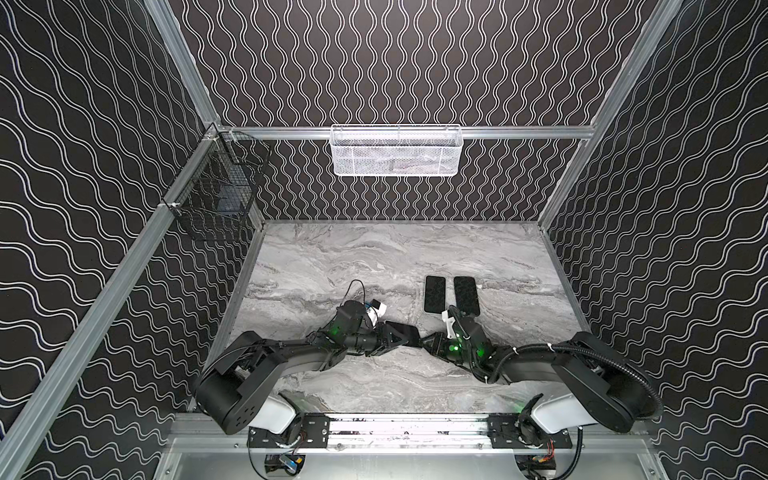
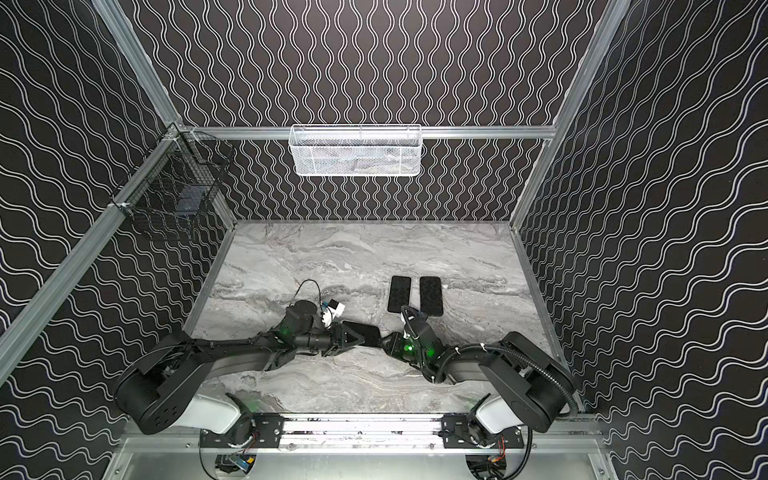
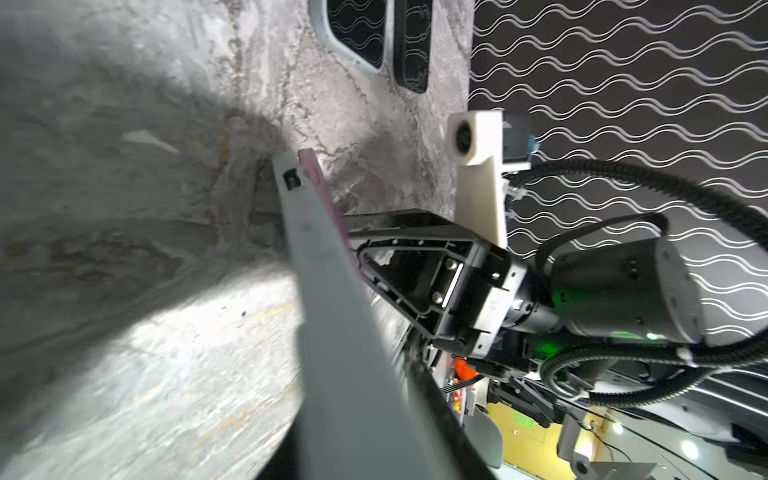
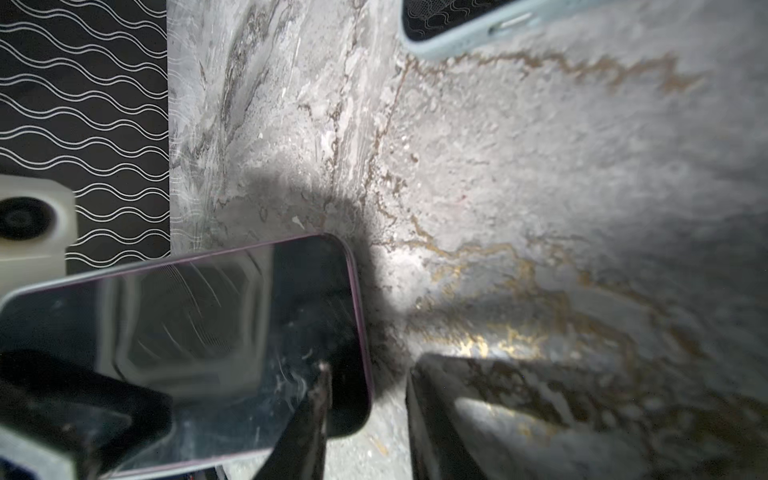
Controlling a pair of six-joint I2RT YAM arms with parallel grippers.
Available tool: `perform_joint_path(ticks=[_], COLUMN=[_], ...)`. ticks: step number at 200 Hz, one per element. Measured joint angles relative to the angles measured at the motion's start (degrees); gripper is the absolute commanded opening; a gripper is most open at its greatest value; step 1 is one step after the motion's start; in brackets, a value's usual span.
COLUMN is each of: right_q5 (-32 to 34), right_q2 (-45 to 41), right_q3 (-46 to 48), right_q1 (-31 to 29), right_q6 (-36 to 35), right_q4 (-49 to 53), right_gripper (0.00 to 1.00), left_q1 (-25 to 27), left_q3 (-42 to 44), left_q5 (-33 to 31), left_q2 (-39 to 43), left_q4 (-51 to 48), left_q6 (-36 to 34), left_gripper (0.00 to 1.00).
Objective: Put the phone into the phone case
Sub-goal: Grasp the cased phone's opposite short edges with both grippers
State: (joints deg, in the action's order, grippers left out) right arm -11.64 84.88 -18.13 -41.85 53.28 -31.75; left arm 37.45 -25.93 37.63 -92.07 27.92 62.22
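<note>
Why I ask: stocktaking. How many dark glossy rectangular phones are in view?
3. Two lie side by side on the grey marbled table: the left one and the right one. The third phone is aloft between the left gripper and right gripper.

Black walls (image 1: 415,62) with white wavy lines stand around a grey marble table (image 1: 332,257). Aluminium rails (image 1: 519,133) carry a white mesh basket (image 1: 395,158) at the back and a black wire basket (image 1: 216,187) at left.
</note>
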Motion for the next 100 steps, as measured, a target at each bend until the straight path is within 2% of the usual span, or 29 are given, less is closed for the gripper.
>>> perform_joint_path(ticks=[38,67,100], right_q5=[-0.37,-0.66,-1.42], right_q2=[0.39,0.72,-2.03], right_q3=[-0.13,-0.24,-0.31], right_q1=[0.00,0.00,0.28], right_q6=[0.00,0.00,-0.39], right_q4=[-0.33,-0.52,2.60], right_gripper=[0.34,0.35,0.41], left_q1=[0.00,-0.17,-0.20], left_q3=[-0.35,-0.28,-0.20], left_q5=[-1.25,-1.79,-1.55], left_q2=[0.02,-0.31,-0.61], left_q4=[-3.21,-4.61,-4.20], left_q6=[-1.60,-2.16,-2.43], left_gripper=[0.17,0.01,0.00])
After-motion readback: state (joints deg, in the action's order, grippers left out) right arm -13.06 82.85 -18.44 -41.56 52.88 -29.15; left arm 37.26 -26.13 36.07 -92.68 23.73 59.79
